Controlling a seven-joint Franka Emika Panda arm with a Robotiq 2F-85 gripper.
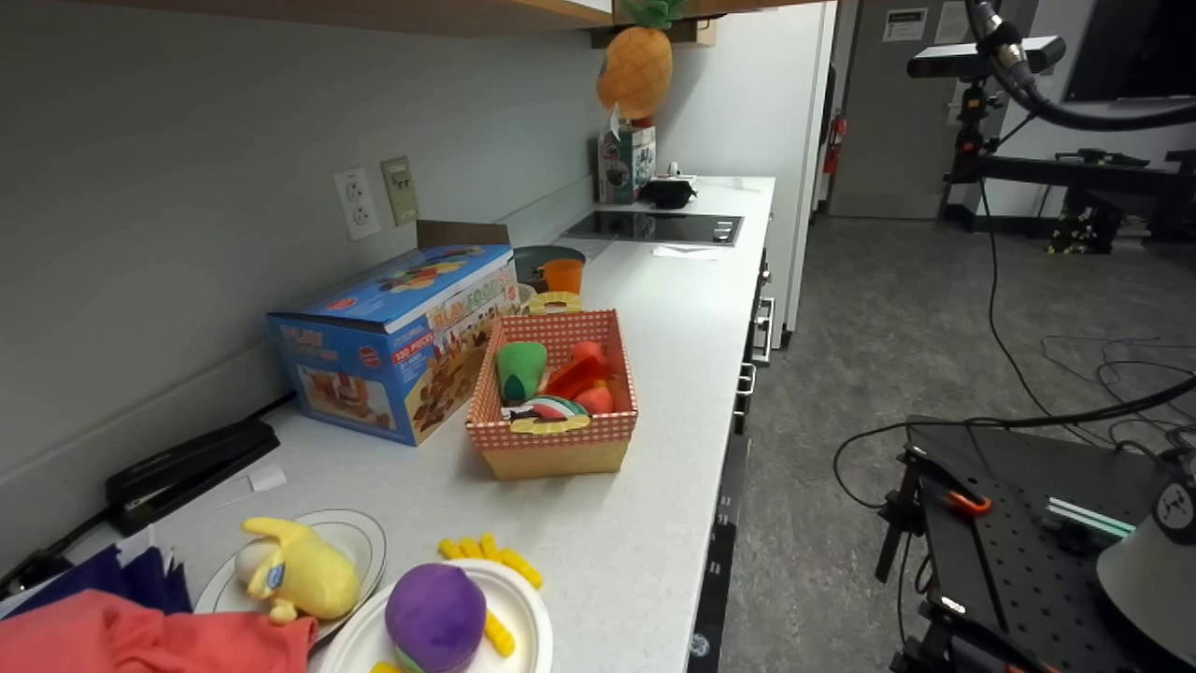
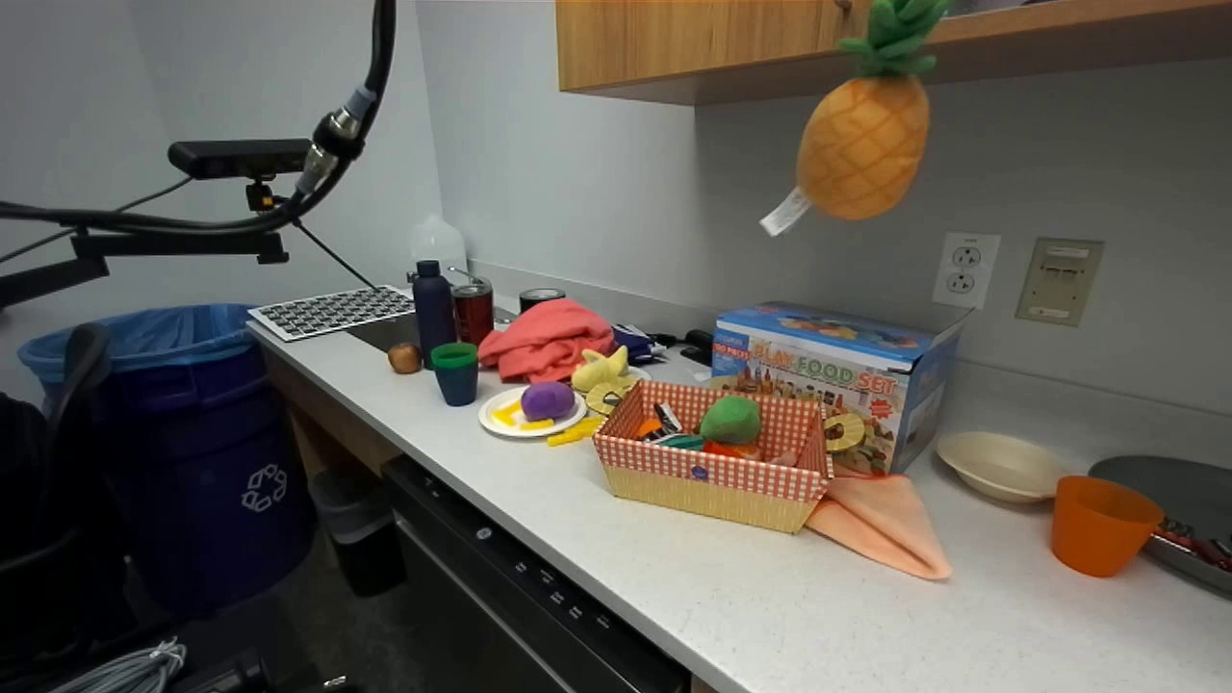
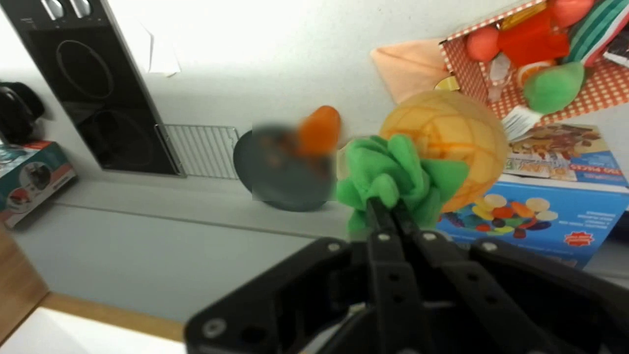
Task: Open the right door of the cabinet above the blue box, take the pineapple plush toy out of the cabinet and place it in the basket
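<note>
One flimsy pinch, one crowded landing spot

So in an exterior view the overhead light tan wood cabinet (image 2: pixel 693 43) is showing only its lower part, and I'm guessing the right side is standing open. The load is hanging close enough that a sloppy lift could be bumping that edge. Below, the rectangular blue cardboard box (image 2: pixel 833 371) with food pictures is sitting on the far side of the squarish tan woven basket (image 2: pixel 707 500) with red-checked lining. It's the main obstacle imo: a low approach from the far side would be clipping its top. The basket is holding red and green toy food (image 2: pixel 730 421), so an off-centre release could be ending in a roll over the rim.

In the wrist view the black two-fingered gripper (image 3: pixel 389 205) is pinching just the green leaves of the small orange-yellow oval pineapple plush toy (image 2: pixel 866 135), which is dangling in mid-air, above and right of the basket. Thin leaves could be slipping out on a jerk, and a hard stop could be setting the body swinging.

Elsewhere, the long white countertop (image 2: pixel 847 621) is running under all this, and a big blue plastic bin (image 2: pixel 202 462) is standing off left. Left of the basket a round white plate (image 2: pixel 491 406) is lying. At its right end a peach cloth napkin (image 2: pixel 890 529) is poking out, with an orange plastic cup (image 2: pixel 1102 527) standing further right. A round purple plush (image 2: pixel 549 400) is resting on the plate.
</note>
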